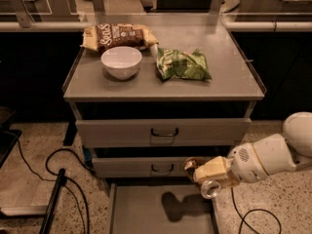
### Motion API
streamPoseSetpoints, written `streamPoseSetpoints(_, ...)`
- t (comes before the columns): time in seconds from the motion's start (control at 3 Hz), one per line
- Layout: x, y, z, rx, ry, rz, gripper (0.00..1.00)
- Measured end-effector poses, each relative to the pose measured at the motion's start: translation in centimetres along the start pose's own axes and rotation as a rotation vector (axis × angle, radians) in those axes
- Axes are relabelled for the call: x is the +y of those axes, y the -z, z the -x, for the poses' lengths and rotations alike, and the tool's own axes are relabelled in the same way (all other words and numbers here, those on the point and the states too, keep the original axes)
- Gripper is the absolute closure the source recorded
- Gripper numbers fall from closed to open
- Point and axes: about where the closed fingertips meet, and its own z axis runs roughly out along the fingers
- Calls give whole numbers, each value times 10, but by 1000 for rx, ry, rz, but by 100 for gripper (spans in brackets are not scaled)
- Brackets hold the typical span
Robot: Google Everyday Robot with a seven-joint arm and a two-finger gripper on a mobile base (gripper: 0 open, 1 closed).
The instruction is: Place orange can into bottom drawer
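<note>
The bottom drawer (146,211) is pulled out at the foot of the cabinet, and its flat grey floor carries the arm's shadow. My gripper (199,171) reaches in from the right and hangs above the drawer's back right part, in front of the middle drawer. It is shut on the orange can (191,165), whose brown body shows at the gripper's left end. A silver round end (210,189) shows just below. The can is held above the drawer floor and does not touch it.
On the cabinet top (229,82) sit a white bowl (121,61), a brown snack bag (119,35) and a green snack bag (183,65). The top drawer (112,130) and middle drawer (126,167) are shut. Black cables (58,179) lie on the floor at the left.
</note>
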Motion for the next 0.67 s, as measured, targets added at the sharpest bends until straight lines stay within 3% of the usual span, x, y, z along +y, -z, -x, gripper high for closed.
streamPoseSetpoints(0.33,-41,-24,25,-54,-41,17,100)
streamPoseSetpoints(0.67,-41,-25,25,-54,-42,17,100)
